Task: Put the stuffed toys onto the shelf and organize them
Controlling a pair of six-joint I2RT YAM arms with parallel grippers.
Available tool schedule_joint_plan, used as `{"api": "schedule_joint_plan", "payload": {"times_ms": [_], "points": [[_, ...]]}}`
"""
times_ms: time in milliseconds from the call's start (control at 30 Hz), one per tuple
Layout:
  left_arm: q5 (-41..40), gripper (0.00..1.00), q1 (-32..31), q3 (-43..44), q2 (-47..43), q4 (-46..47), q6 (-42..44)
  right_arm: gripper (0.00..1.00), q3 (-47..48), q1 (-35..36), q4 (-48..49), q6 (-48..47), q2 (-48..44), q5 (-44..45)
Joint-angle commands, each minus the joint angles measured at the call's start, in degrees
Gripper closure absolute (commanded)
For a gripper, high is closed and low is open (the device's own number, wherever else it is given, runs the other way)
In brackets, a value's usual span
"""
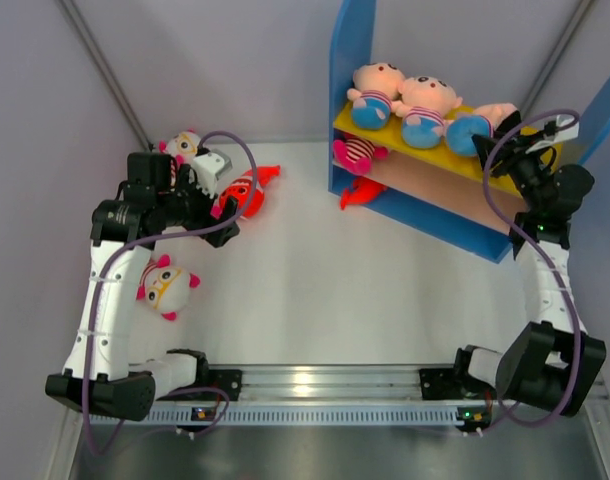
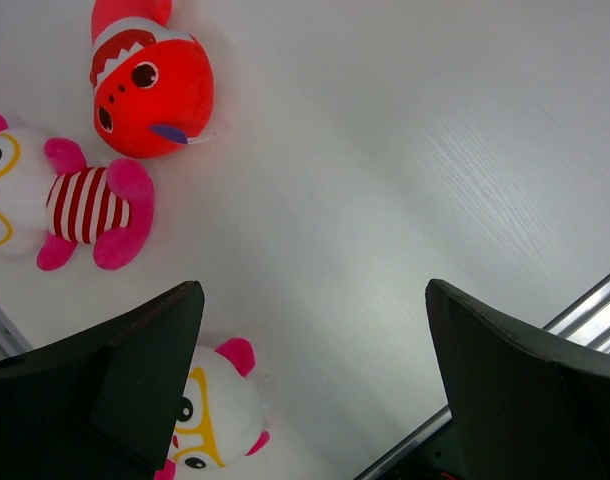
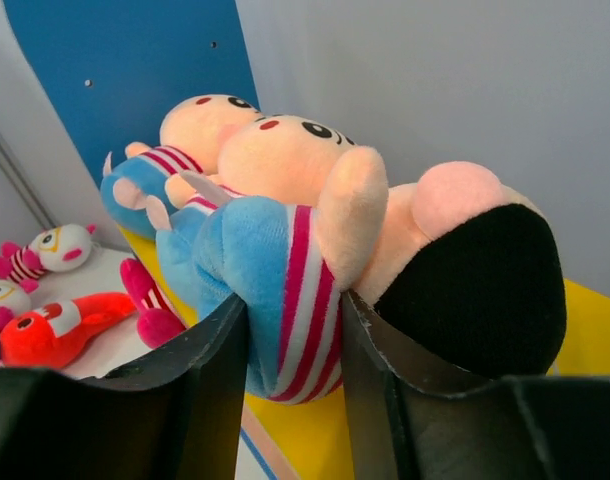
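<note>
Right gripper (image 3: pixel 295 320) pinches a doll (image 3: pixel 275 250) on the shelf (image 1: pixel 350 60), upper right. If the doll snags, pulling away could drag it off the edge.

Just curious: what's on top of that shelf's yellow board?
Three peach dolls lie in a row on the yellow board; the right gripper straddles the third doll. The arm covers the board's right end.
</note>
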Motion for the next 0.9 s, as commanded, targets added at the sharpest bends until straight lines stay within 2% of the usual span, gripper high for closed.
{"api": "schedule_joint_plan", "payload": {"times_ms": [0, 100, 233, 533, 733, 867], "points": [[1.72, 0.01, -0.23, 0.25, -0.16, -0.08, -0.9, 0.59, -2.99, 0.25, -1.36, -3.3, -5.67, 4.43], [2.25, 0.01, -0.22, 0.43, 0.1, -0.17, -0.99, 0.44, -2.64, 0.25, -10.14, -5.59, -9.45, 7.59], [2.6, 0.01, -0.23, 0.43, 0.11, -0.17, -1.08, 0.34, -2.02, 0.25, -18.85, -6.38, -14.55, 16.71], [2.6, 0.01, -0.23, 0.16, -0.68, -0.08, -0.82, 0.31, 3.95, 0.25, -37.92, -11.39, -15.7, 22.36], [2.86, 0.01, -0.23, 0.16, -0.86, -0.25, -0.73, 0.29, 4.83, 0.25, -37.76, -10.61, -13.16, 19.21], [2.51, 0.01, -0.23, 0.16, -1.13, -0.34, -0.73, 0.3, 7.46, 0.33, -38.64, -8.94, -10.17, 20.87]]}}
